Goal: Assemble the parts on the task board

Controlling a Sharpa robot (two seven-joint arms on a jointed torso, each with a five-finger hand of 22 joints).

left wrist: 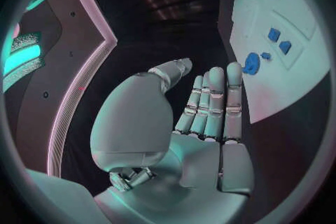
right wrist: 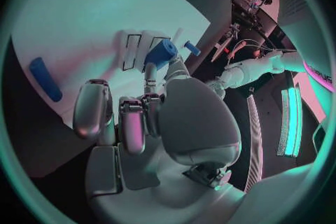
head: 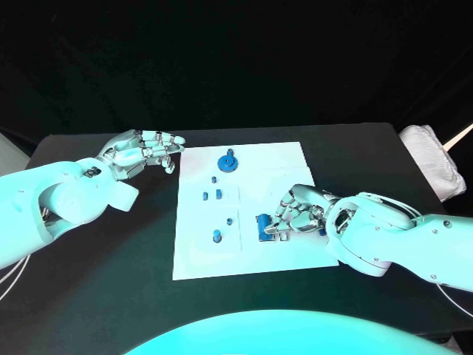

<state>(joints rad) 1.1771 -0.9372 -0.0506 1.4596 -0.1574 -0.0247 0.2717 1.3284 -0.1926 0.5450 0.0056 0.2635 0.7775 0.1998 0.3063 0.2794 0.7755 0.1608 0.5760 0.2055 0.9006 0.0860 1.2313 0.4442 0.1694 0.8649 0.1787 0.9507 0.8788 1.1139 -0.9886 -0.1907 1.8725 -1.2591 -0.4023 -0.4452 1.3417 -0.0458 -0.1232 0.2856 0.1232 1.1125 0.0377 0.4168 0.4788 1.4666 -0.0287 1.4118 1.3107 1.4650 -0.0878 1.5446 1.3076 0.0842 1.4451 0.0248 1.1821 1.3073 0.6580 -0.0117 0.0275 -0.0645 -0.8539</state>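
Observation:
The white task board (head: 247,255) lies in the middle of the table. On it are a round blue part (head: 228,162), several small blue pieces (head: 213,195) and a blue block (head: 264,225). My right hand (head: 297,211) hovers over the board's right half, just beside that block. In the right wrist view my right hand (right wrist: 150,117) pinches a short blue part (right wrist: 162,51) between thumb and a finger, above the board (right wrist: 84,17). My left hand (head: 146,151) hangs at the board's far left corner, fingers straight and holding nothing. The left wrist view shows that hand (left wrist: 203,117) beside the board (left wrist: 280,84).
A long blue piece (right wrist: 45,78) lies on the board beyond my right hand's fingers. A white cloth bundle (head: 437,166) sits at the table's right edge. Bare black table (head: 120,259) stretches left of the board.

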